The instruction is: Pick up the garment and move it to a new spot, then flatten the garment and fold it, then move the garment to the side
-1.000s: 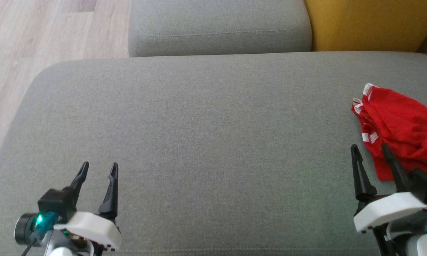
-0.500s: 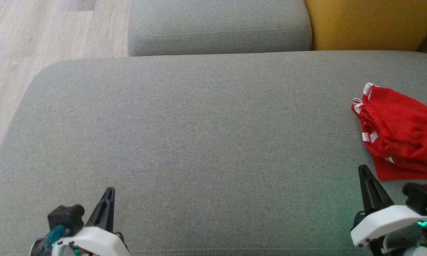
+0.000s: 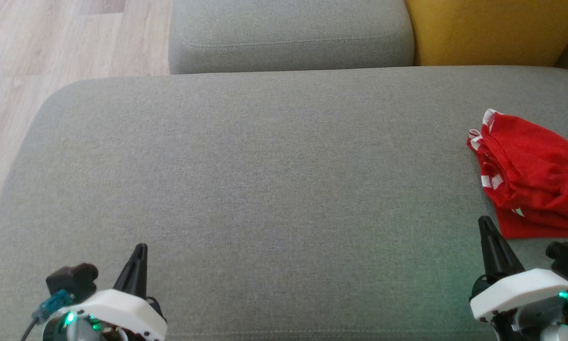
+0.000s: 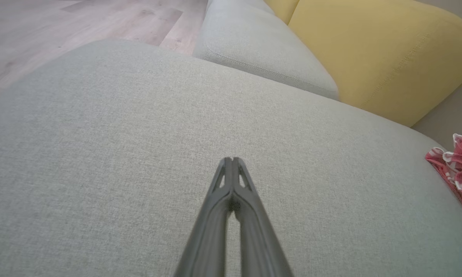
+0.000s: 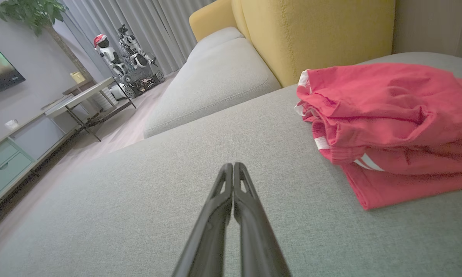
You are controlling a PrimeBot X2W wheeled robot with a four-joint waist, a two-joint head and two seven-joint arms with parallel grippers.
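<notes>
The garment (image 3: 535, 175) is red with white striped trim and lies folded in a loose stack at the right edge of the grey cushion (image 3: 265, 180). It also appears in the right wrist view as the red garment (image 5: 389, 119) and at the far right as the garment (image 4: 456, 165). My right gripper (image 3: 486, 225) is shut and holds nothing, just short of the garment's near left corner. My left gripper (image 3: 139, 251) is shut too, over bare cushion at the lower left. In each wrist view the gripper tips, left (image 4: 231, 159) and right (image 5: 233, 166), meet.
A second grey cushion (image 3: 288, 33) and a yellow cushion (image 3: 492, 31) stand behind. Wood floor (image 3: 52, 47) lies to the left. A low table (image 5: 81, 96), a cabinet (image 5: 11, 154) and a small robot figure (image 5: 131, 57) stand far off across the room.
Both grippers went from open to shut and drew back toward the lower edge of the head view. The right gripper left the garment's corner; the garment lies as it did.
</notes>
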